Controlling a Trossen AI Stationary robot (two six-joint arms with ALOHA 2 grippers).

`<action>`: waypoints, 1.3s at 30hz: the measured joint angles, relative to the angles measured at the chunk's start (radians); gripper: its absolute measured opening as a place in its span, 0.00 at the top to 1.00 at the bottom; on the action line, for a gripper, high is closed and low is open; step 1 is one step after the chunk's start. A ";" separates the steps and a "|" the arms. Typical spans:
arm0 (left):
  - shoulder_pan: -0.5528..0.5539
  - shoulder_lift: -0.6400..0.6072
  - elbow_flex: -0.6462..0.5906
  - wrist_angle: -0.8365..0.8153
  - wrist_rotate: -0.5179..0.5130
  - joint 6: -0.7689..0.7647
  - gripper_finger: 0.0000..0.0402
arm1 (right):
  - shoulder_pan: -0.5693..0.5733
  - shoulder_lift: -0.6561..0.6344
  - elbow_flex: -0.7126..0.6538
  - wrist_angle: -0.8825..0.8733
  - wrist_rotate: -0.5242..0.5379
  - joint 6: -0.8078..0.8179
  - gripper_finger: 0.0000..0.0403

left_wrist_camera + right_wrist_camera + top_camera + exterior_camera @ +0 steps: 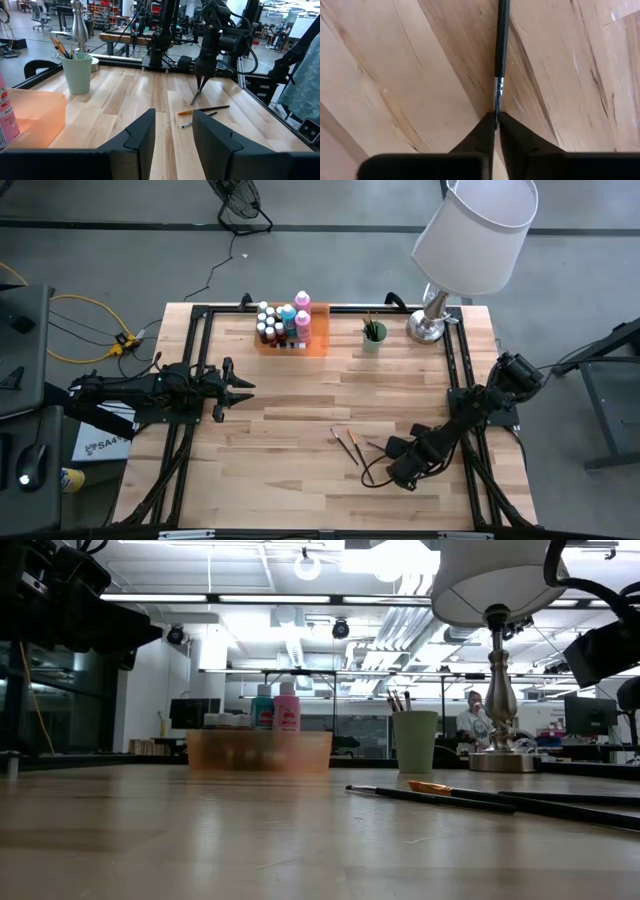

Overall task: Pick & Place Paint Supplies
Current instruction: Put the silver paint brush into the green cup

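My right gripper (496, 116) stands low over the table's near right part (390, 450), shut on a thin dark paintbrush (502, 45). Two more brushes (346, 444) lie flat on the wood just left of it, one with an orange part (186, 112). Small white-capped paint bottles (284, 322) stand in the translucent orange tray (318, 340) at the far edge. The pale green cup (373, 336) beside it has brushes standing in it. My left gripper (243, 388) waits open at the left, above the wood (172, 120). My right gripper pinches the paintbrush at its silver ferrule (497, 95), at the free ends of the two fingers. The fingers (202, 75) point down from above. The brush lies nearly flat at their tips, and its dark handle reaches along the table.
A lamp (432, 320) with a white shade stands at the far right corner, close to the cup. A black frame (195, 360) runs around the table top. Bare wood (290, 420) lies between the two arms. A person (470, 715) sits in the room beyond.
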 joint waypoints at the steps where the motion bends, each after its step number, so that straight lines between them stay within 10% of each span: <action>1: 0.000 0.000 0.000 0.000 0.000 0.000 0.69 | 0.002 0.000 0.000 0.000 0.000 0.000 0.98; 20: 0.000 0.000 0.000 0.000 0.000 0.000 0.69 | 0.029 -0.075 0.180 -0.559 0.080 0.056 0.99; 26: 0.000 0.000 0.000 0.000 0.000 0.000 0.69 | 0.000 -0.077 0.277 -0.845 0.227 -0.012 0.99; 39: 0.000 0.000 0.000 0.000 0.000 0.000 0.69 | -0.295 -0.077 0.287 -0.837 0.534 -0.306 0.99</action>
